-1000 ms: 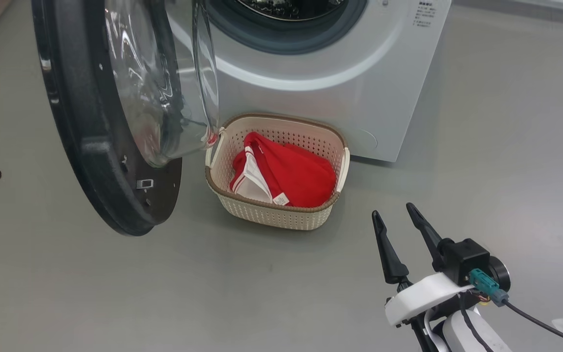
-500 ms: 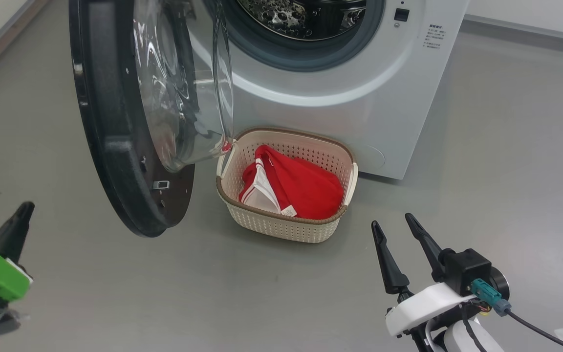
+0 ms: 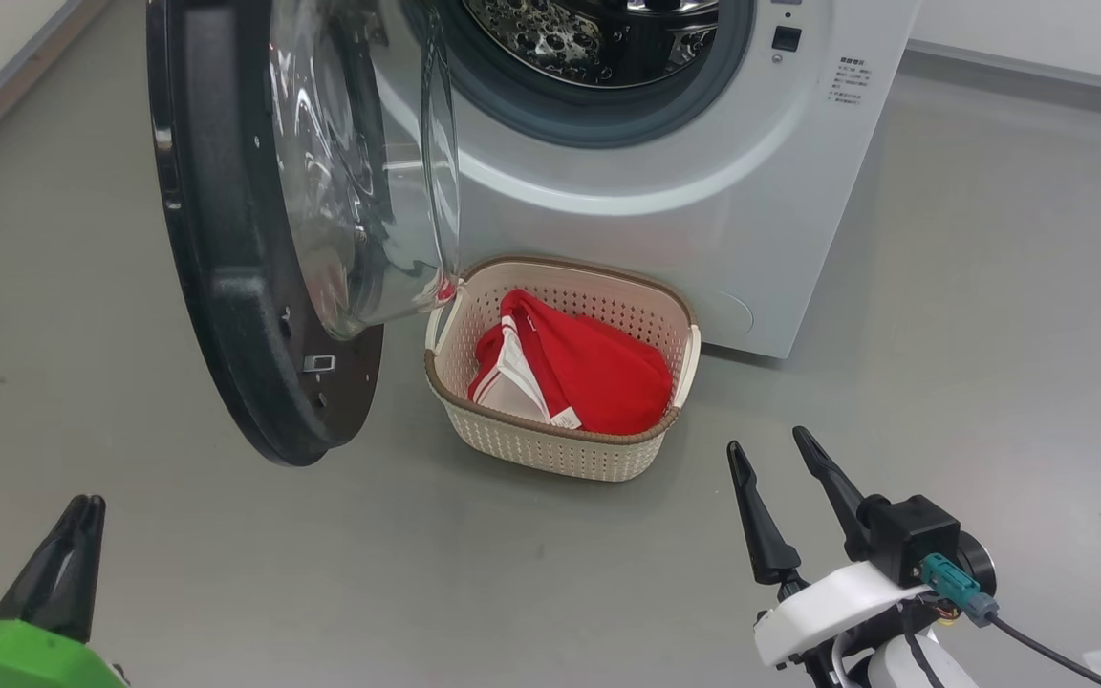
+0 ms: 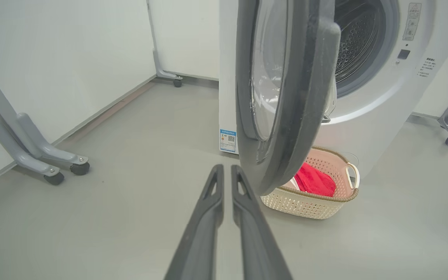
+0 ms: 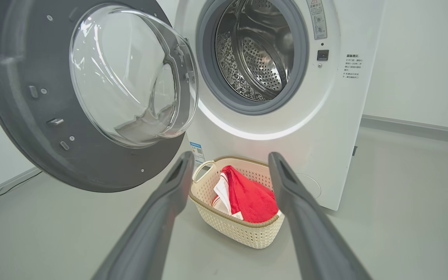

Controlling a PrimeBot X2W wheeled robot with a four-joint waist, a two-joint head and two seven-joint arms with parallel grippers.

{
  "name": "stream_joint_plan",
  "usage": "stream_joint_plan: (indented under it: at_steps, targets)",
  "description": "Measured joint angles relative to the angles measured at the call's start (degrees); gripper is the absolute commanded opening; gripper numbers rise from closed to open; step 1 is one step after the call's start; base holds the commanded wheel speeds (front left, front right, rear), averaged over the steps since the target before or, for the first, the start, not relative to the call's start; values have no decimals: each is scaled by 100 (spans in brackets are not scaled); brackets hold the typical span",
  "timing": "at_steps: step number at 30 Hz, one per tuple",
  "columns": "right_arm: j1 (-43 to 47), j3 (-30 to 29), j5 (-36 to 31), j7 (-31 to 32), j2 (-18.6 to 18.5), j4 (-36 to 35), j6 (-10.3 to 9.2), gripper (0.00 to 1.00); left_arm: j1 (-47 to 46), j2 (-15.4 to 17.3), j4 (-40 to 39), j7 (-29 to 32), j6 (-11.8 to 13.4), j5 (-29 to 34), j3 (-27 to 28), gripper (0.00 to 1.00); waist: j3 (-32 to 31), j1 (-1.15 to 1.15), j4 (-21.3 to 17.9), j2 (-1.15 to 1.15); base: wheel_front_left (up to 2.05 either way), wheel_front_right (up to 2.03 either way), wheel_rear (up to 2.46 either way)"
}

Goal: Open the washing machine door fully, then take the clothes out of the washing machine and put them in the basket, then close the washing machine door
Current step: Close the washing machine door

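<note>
The clothes (image 3: 598,373) lie in the basket (image 3: 550,429), which stands on the floor (image 3: 512,583) against the front of the washing machine (image 3: 703,220), below its swung-out door (image 3: 216,315) (the drum (image 5: 255,54), as far as it shows, looks empty). So shutting the door seems to be what remains, and a push from so narrow a tip could skid off the glossy curved rim or be too weak for the latch to catch. The left gripper (image 4: 226,168), jaws pressed together, hangs low outside the door and points at its edge, while the right gripper (image 3: 766,441), jaws wide apart and empty, points at the basket.
</note>
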Motion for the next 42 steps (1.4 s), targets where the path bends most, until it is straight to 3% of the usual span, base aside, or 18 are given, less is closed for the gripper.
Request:
stream_joint_plan:
  at_steps: [1, 2, 15, 42]
  targets:
    - [4, 0, 0, 0, 2, 0, 0, 100, 34, 20, 51, -189, -1, 133, -12, 77, -5, 0, -1, 0, 0, 0, 0]
    - [13, -1, 0, 0, 3, 0, 1, 100, 58, 45, 113, -339, -4, 219, -30, 100, -9, 0, -2, 0, 0, 0, 0]
    - [77, -12, 0, 0, 10, -3, 18, 100, 254, -104, 918, -1668, -8, 805, -121, 100, -16, 0, -26, 0, 0, 0, 0]
    - [81, -32, 0, 0, 10, -23, 45, 100, -10, -364, 1224, -1666, -8, 1079, -44, 100, 27, 0, -2, 0, 0, 0, 0]
